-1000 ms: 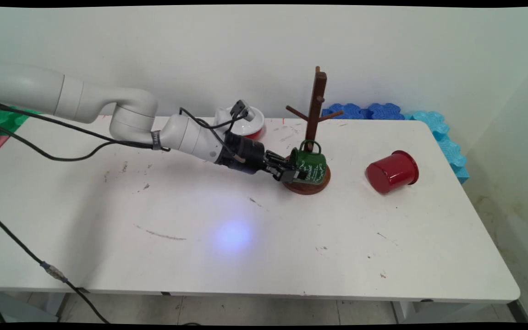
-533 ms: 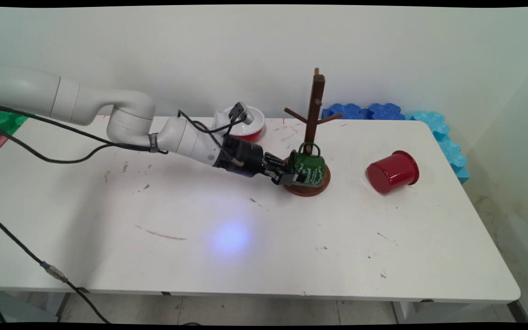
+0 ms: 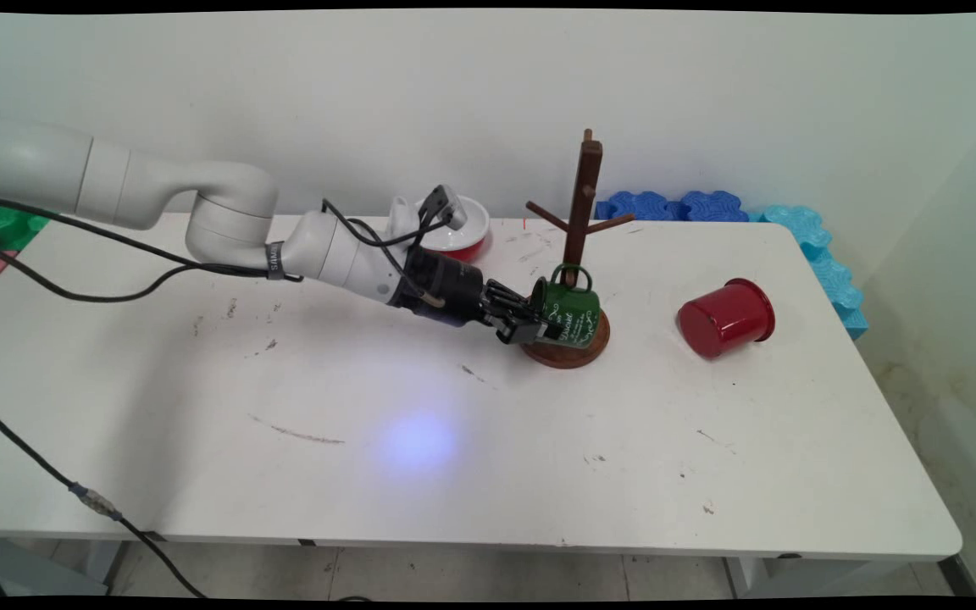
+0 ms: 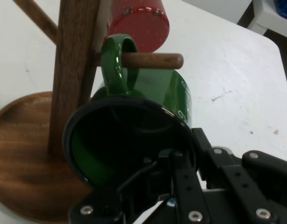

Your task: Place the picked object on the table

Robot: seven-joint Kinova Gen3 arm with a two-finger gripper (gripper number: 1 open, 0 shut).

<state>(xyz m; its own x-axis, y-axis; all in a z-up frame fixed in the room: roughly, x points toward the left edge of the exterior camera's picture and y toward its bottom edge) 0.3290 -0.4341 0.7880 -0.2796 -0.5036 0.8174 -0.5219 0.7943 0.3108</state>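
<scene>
Surroundings: a wooden rack point(image 3: 579, 229) stands on the white surface point(image 3: 454, 440), its round base point(image 3: 590, 346) lying flat and its post upright, with pegs branching left and right near the top. A red cup point(image 3: 725, 316) lies on its side to the right of the rack, well apart from it; in the hand view it point(image 4: 139, 25) shows behind the post. A white bowl point(image 3: 464, 222) with a red underside sits behind my wrist near the far edge. Blue foam tiles point(image 3: 674, 206) lie along the wall past the rack. Black cables hang from my arm.

Mug and pincer: my pincer point(image 3: 543, 326) reaches in low from the left and pinches the rim of a green mug point(image 3: 571, 307), one finger inside the mouth and the other against the outer wall. In the hand view the mug point(image 4: 134, 135) is tilted with its dark mouth facing the camera, its handle point(image 4: 116, 63) up and threaded over a low peg point(image 4: 153, 60) that juts from the post. The mug hangs just above the base, close beside the post, between my pincer and the rack.
</scene>
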